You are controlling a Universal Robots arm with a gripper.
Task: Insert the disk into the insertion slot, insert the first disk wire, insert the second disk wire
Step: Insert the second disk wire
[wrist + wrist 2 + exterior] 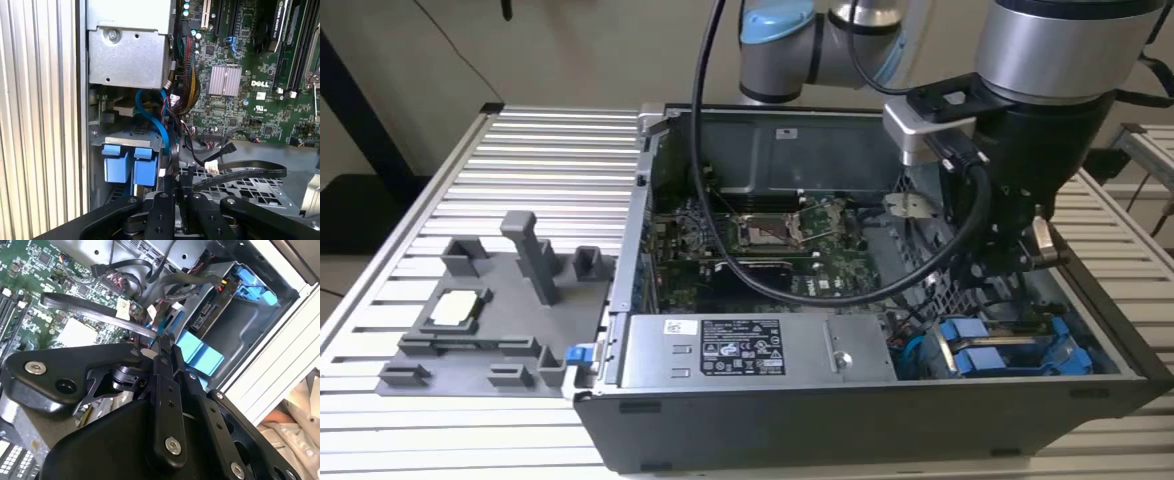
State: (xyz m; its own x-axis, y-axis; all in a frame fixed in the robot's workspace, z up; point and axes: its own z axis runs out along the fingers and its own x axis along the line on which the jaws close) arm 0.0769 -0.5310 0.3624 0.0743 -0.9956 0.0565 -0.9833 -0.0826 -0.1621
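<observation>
Gripper closed on the end of a flat black disk wire – the fingertips sit pinched together where the cable stops, low inside the open computer case in both wrist views. From that pinch the wire arcs away over the motherboard, carrying a small white tag partway along.

Just beside the gripper lies the disk, its bright blue carrier tabs showing, already seated in the insertion slot at the case's corner on the exterior view's right. A thin blue cable loops down next to it. Whether either wire is plugged into the disk cannot be made out. The grey power-supply box sits alongside the bay, toward the exterior view's left.

The wire looks light and limp, likely to sag or twist if taken along its length – the stiff plug at its end is the sensible place to hold it, squarely, since small connector pins bend easily. The disk itself is probably rigid, fairly heavy and shock-sensitive, best handled by its blue frame.
</observation>
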